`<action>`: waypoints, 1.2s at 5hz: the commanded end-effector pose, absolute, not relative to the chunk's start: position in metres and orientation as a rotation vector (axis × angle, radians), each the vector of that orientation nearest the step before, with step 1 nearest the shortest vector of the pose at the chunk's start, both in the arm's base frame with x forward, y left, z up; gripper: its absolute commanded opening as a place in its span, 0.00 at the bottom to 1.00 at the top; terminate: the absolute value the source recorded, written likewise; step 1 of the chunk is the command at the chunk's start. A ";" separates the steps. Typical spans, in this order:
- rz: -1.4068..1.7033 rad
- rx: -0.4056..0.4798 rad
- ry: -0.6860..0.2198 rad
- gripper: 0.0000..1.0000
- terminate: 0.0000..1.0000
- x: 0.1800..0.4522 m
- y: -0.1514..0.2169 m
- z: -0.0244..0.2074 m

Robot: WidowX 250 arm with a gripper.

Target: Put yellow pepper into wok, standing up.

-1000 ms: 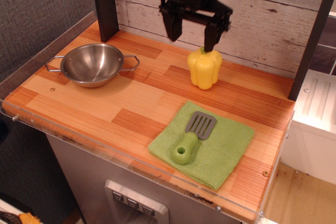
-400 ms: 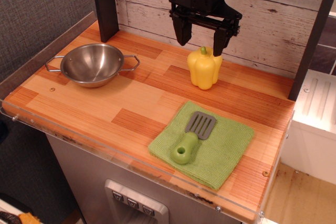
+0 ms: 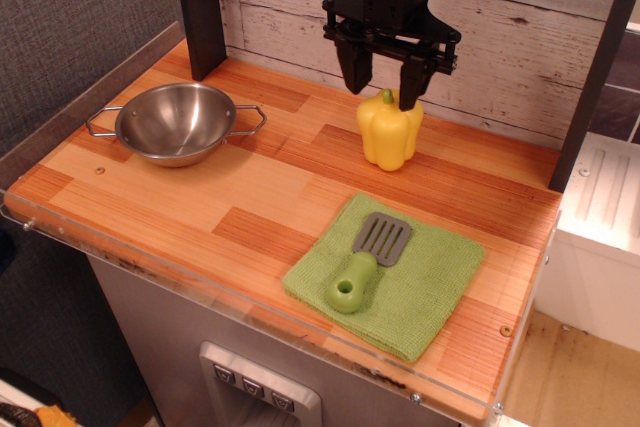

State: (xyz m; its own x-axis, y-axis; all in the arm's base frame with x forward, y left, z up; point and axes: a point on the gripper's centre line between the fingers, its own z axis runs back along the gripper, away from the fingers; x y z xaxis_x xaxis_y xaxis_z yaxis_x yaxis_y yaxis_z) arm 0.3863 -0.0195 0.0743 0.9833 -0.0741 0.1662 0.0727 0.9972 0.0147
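Note:
The yellow pepper (image 3: 390, 132) stands upright on the wooden counter at the back right, green stem up. My gripper (image 3: 385, 92) hangs straight above it, black fingers pointing down, one on each side of the stem, with a gap between them. The fingers do not clasp the pepper. The wok (image 3: 176, 123), a shiny steel bowl with two wire loop handles, sits empty at the back left of the counter, well apart from the pepper.
A green cloth (image 3: 385, 275) lies at the front right with a grey spatula with a green handle (image 3: 362, 267) on it. A dark post (image 3: 200, 9) stands behind the wok, another at the right edge. A wooden wall runs along the back.
The gripper has moved to the right, until it is over the pepper, and its fingers have come closer together around the stem. The pepper and wok have not moved.

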 end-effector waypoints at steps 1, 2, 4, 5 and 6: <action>-0.075 0.005 -0.198 0.00 0.00 0.390 -0.021 0.085; -0.079 0.003 -0.195 0.00 0.00 0.388 -0.023 0.083; -0.049 -0.006 -0.229 0.00 0.00 0.383 -0.015 0.107; 0.002 0.037 -0.239 0.00 0.00 0.365 0.019 0.143; 0.087 0.077 -0.229 0.00 0.00 0.338 0.066 0.161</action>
State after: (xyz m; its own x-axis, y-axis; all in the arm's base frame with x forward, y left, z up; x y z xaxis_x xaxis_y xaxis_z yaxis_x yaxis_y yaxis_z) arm 0.3377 0.0672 0.1412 0.9807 0.0902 0.1732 -0.1016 0.9932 0.0575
